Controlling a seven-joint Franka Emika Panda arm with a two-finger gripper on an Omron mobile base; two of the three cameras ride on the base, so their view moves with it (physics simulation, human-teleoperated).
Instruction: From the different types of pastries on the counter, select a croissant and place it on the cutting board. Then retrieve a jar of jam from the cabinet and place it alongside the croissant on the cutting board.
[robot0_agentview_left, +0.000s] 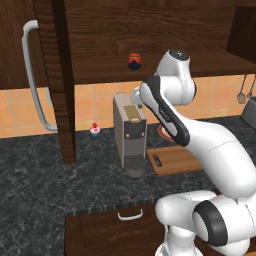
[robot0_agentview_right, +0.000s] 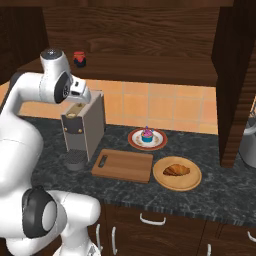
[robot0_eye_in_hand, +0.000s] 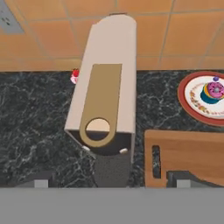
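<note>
Croissant: small golden-brown crescent pastry (robot0_agentview_right: 176, 170), on a round tan wooden plate (robot0_agentview_right: 192, 183), well to the gripper's right, not yet moved. Flat light-brown wooden cutting board with dark slot handle (robot0_agentview_right: 125, 165) is bare, just right of and below the gripper. Squat red jam jar with navy band (robot0_agentview_left: 134, 61) sits on the dark-brown cabinet shelf (robot0_agentview_left: 100, 67), up above the gripper. 0 of 2 placements done. Gripper (robot0_eye_in_hand: 112, 177) hangs jaws wide apart, holding nothing, over the beige box coffee machine (robot0_eye_in_hand: 107, 87). Pink-frosted cupcake (robot0_agentview_right: 147, 134) on a red-rimmed plate (robot0_agentview_right: 135, 140) lies right of the gripper.
</note>
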